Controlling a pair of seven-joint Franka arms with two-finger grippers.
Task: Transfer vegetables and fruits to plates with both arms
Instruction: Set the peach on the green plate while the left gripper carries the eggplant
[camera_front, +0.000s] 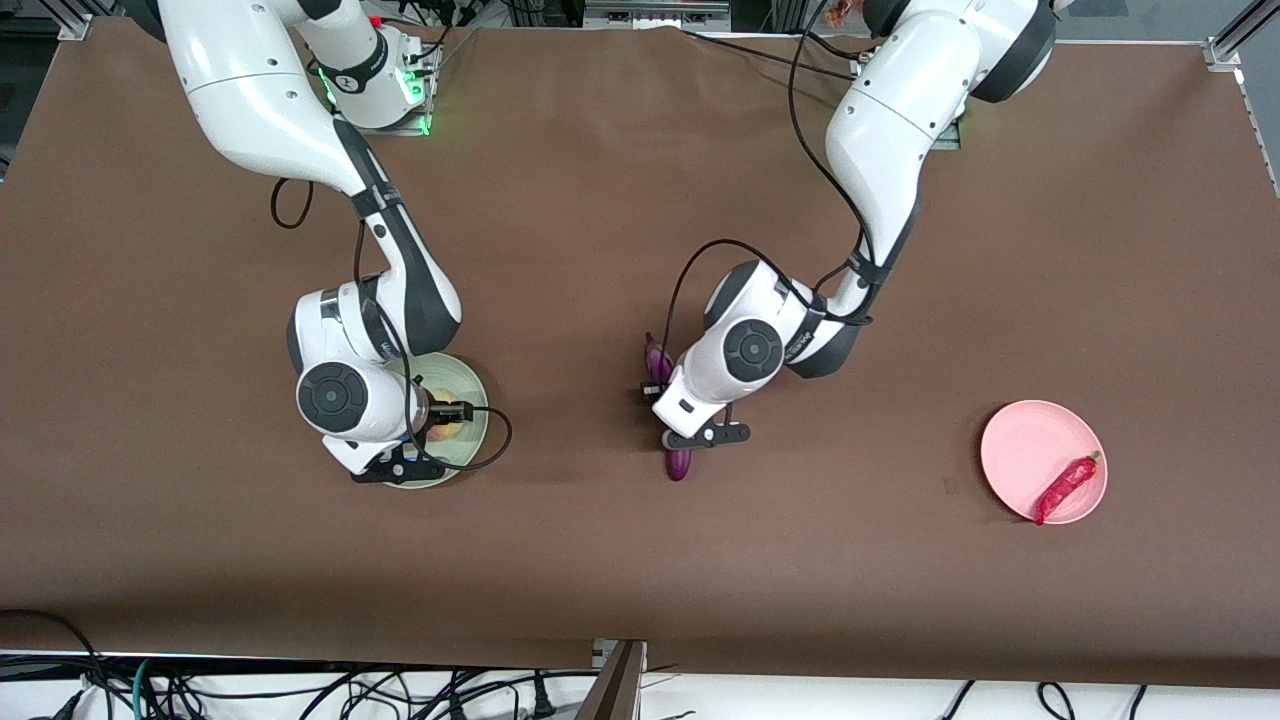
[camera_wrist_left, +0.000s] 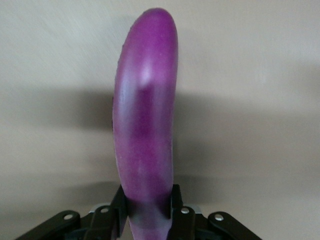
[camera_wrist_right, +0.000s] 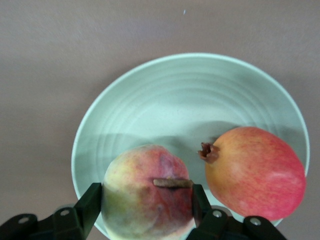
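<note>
Eggplant (camera_wrist_left: 145, 125) lies mid-table, clamped between the left gripper's (camera_wrist_left: 147, 212) fingers. Right gripper (camera_wrist_right: 145, 210) grips the peach (camera_wrist_right: 147, 192) over the green plate (camera_wrist_right: 165, 95); only its wrist view reveals the pomegranate (camera_wrist_right: 255, 172) there.

A high camera faces both robots across the brown table (camera_front: 600, 200), while each wrist camera looks down close past its own fingers, one at the long glossy purple eggplant (camera_wrist_left: 145, 135), the other at the pale green round plate (camera_wrist_right: 165, 100).
</note>
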